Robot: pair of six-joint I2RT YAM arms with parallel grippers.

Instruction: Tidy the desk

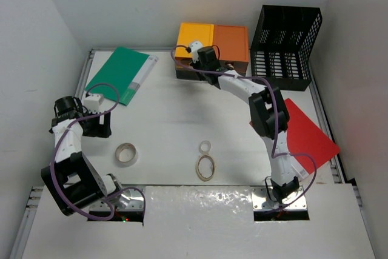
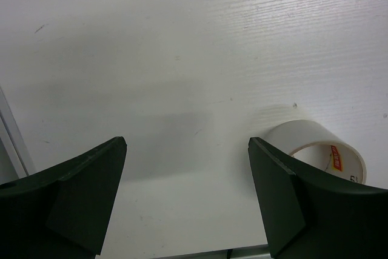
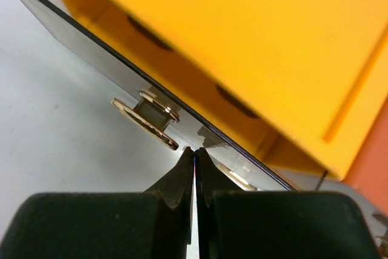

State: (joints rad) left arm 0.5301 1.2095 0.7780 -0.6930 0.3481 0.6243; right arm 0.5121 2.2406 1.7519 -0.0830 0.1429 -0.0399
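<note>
White desk [image 1: 173, 110] lies between white walls [image 1: 36, 28], left tool [image 2: 188, 145] spread apart, right tool [image 3: 194, 154] pressed together.

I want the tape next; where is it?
Top view: the tape roll lies on the desk, front left, between the left gripper and two rings.

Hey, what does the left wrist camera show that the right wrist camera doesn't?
Only the left wrist view: the left gripper, open, with a white tape roll lying beside one finger. Only the right wrist view: the right gripper, shut, close to a yellow box and a brass-coloured knob. Both: the white desk.
</note>
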